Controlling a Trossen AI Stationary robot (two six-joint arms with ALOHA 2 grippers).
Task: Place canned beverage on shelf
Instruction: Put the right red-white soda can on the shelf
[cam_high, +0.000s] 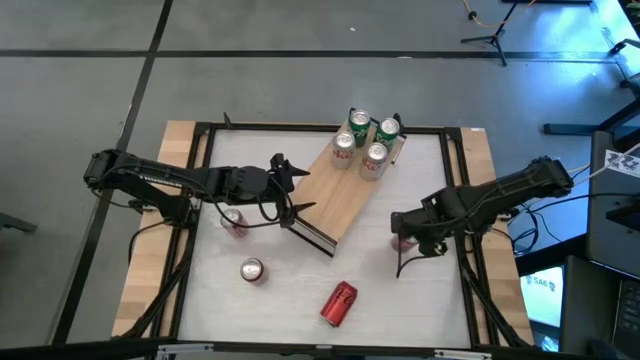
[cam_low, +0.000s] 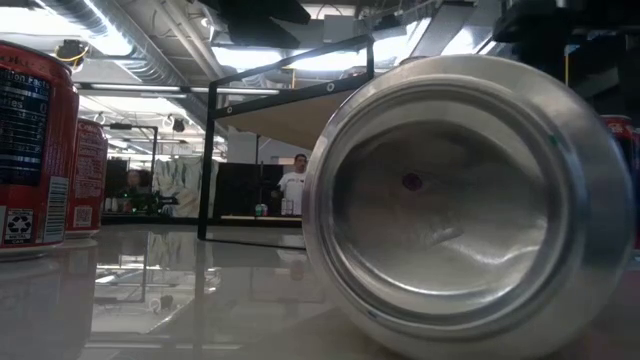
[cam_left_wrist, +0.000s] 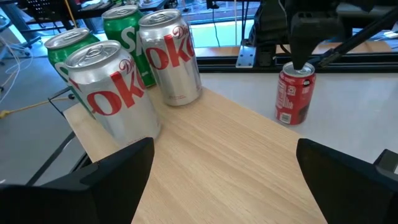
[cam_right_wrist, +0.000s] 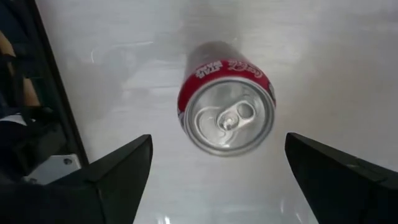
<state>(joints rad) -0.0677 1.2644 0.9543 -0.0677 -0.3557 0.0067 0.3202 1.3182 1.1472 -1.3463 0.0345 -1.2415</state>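
The shelf (cam_high: 345, 190), a light-wood board with a dark frame, lies slantwise at the table's middle. Two silver cans (cam_high: 343, 148) and two green cans (cam_high: 358, 120) stand on its far end. My left gripper (cam_high: 297, 188) is open and empty over the board's near-left end (cam_left_wrist: 236, 168). My right gripper (cam_high: 405, 232) is open and points down above an upright red can (cam_right_wrist: 227, 115) on the table right of the shelf. Its fingers stand either side of the can, apart from it. That can also shows in the left wrist view (cam_left_wrist: 295, 94).
A red can (cam_high: 233, 220) stands under my left arm, and another upright can (cam_high: 251, 270) stands nearer the front. A red can (cam_high: 338, 303) lies on its side near the front edge, its base filling the low view (cam_low: 470, 200). A black frame (cam_high: 200, 150) borders the table.
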